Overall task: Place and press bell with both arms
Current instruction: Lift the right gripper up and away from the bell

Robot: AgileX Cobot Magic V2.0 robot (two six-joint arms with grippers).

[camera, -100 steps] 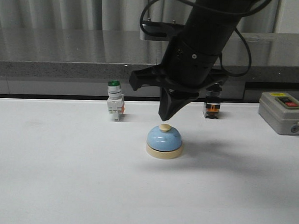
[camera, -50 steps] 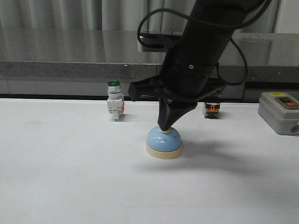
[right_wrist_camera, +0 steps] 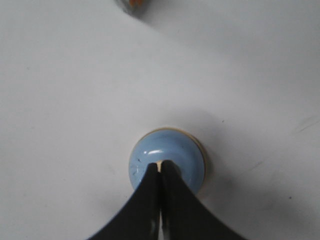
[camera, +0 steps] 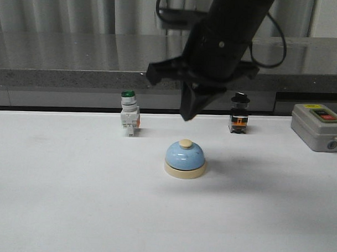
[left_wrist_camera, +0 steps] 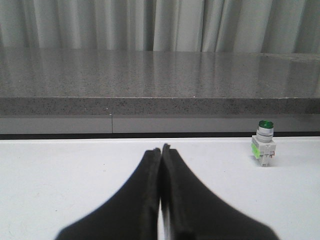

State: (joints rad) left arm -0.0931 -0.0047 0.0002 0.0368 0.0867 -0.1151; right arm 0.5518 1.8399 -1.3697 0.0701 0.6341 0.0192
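The light-blue bell with its cream base and cream button stands on the white table at the middle. My right gripper is shut and empty; it hangs above the bell's button with a clear gap. In the right wrist view the shut gripper points down at a slant over the bell and covers most of the button. My left gripper is shut and empty, well above the table. It does not show in the front view.
A green-capped white push-button switch stands back left of the bell and also shows in the left wrist view. A black-knobbed switch stands back right. A grey control box sits at the right edge. A grey counter ledge runs behind the table.
My right gripper came down onto the bell's button half a second ago and has now lifted off well above it. The bell has stayed in place.
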